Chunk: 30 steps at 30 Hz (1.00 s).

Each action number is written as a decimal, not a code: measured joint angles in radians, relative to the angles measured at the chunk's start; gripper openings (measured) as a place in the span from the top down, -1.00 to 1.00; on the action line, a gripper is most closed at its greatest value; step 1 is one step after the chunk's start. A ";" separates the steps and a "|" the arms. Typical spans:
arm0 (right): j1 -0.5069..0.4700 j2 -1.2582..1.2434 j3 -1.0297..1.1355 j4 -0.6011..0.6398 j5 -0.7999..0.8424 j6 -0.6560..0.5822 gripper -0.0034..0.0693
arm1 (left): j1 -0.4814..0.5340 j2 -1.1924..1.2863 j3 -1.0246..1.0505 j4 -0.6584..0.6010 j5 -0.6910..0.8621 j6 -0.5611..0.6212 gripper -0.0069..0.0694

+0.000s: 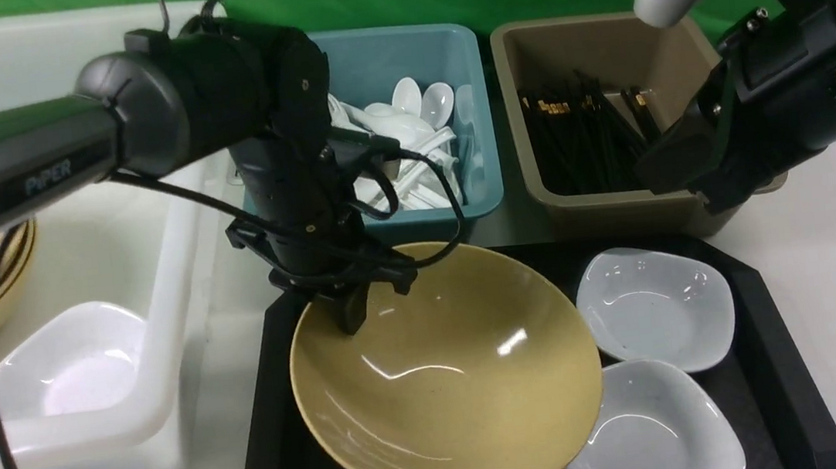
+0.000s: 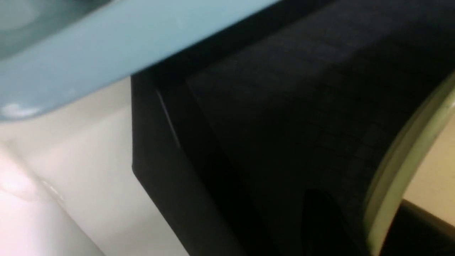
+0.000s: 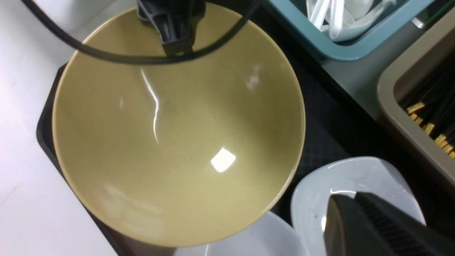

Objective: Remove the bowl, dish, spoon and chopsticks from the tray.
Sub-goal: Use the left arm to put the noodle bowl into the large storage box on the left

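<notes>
Behind the tray (image 1: 781, 367), bins (image 1: 384, 59) hold spoons (image 1: 420, 102) and chopsticks (image 1: 579, 140); left end effector (image 1: 352, 307) grips bowl's (image 1: 449, 386) rim, right end effector (image 1: 670, 153) clenched.

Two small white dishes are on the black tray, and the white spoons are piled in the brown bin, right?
No: the front view shows the white spoons piled in the teal bin. Two small white dishes are indeed on the black tray.

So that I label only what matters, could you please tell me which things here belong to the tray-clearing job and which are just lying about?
Job: yellow bowl, far white square dish, near white square dish, black tray.
Lying about: teal bin of white spoons, brown bin of black chopsticks, white tub holding a white dish.
</notes>
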 joint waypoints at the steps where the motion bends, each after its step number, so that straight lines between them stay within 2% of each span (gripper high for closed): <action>1: 0.000 0.000 0.000 0.000 0.000 0.000 0.85 | 0.003 -0.010 0.000 -0.014 0.006 0.000 0.60; 5: 0.000 0.000 0.000 0.000 0.000 -0.001 0.85 | 0.031 -0.069 0.000 -0.075 0.041 0.000 0.77; 12: 0.000 0.000 0.000 0.000 0.000 -0.001 0.85 | 0.084 -0.112 0.005 -0.097 0.087 0.000 0.78; 21: 0.010 -0.052 -0.082 0.046 0.025 -0.037 0.85 | 0.234 -0.268 0.010 -0.350 0.091 0.113 0.78; 22: 0.033 -0.056 -0.132 0.057 0.029 -0.062 0.85 | 0.291 -0.310 0.010 -0.426 0.096 0.159 0.78; 24: 0.083 -0.048 -0.189 0.062 0.030 -0.089 0.85 | 0.386 -0.356 0.010 -0.495 0.099 0.197 0.78; 25: 0.118 -0.035 -0.227 0.064 0.029 -0.101 0.85 | 0.421 -0.375 0.010 -0.520 0.101 0.210 0.78; 28: 0.229 0.043 -0.357 0.066 0.027 -0.111 0.85 | 0.620 -0.431 0.010 -0.553 0.103 0.224 0.78; 29: 0.229 0.050 -0.366 0.066 0.027 -0.111 0.85 | 0.648 -0.433 0.010 -0.553 0.102 0.224 0.78; 30: 0.292 0.120 -0.452 0.069 0.027 -0.111 0.85 | 0.786 -0.442 0.010 -0.547 0.097 0.228 0.78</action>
